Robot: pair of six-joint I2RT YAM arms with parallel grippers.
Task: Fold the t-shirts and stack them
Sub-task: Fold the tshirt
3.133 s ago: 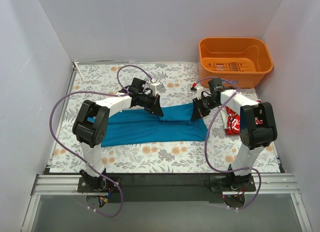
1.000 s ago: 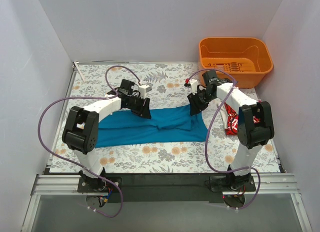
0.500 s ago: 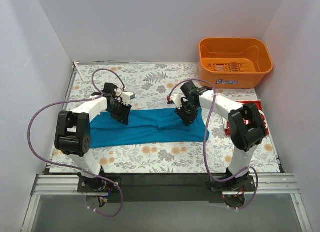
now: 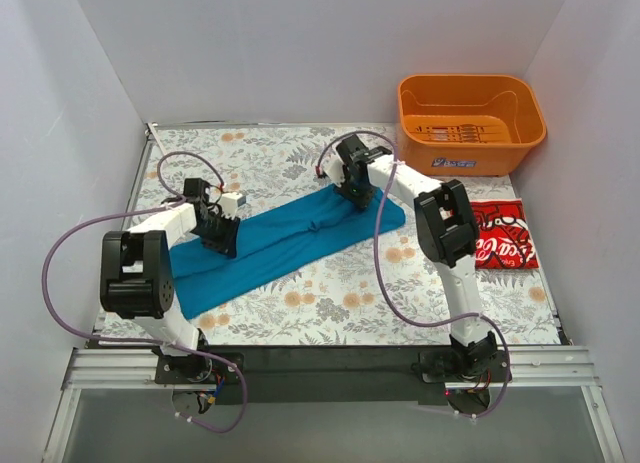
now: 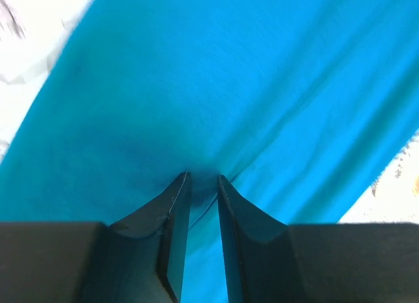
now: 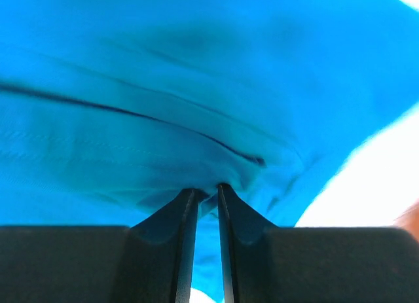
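The teal-blue t-shirt (image 4: pixel 290 238) lies as a long folded band, slanting from the near left up to the far right of the floral table. My left gripper (image 4: pixel 222 235) presses down on its left part, jaws narrow, with a pinch of teal cloth (image 5: pixel 229 74) at the fingertips (image 5: pixel 203 177). My right gripper (image 4: pixel 352 191) sits on the shirt's far right end, jaws nearly together on a fold of teal cloth (image 6: pixel 163 67) at its tips (image 6: pixel 207 187). The red t-shirt with white lettering (image 4: pixel 500 233) lies flat at the right edge.
An orange plastic basket (image 4: pixel 500 153) stands at the back right corner. White walls close in the table on the left, back and right. Purple cables loop from both arms. Floral tablecloth (image 4: pixel 330 293) shows in front of the teal shirt.
Both grippers moved left, the right one also farther back, jaws opening a little. The teal shirt swung from lying straight across to slanting. The right arm uncovered the red shirt.
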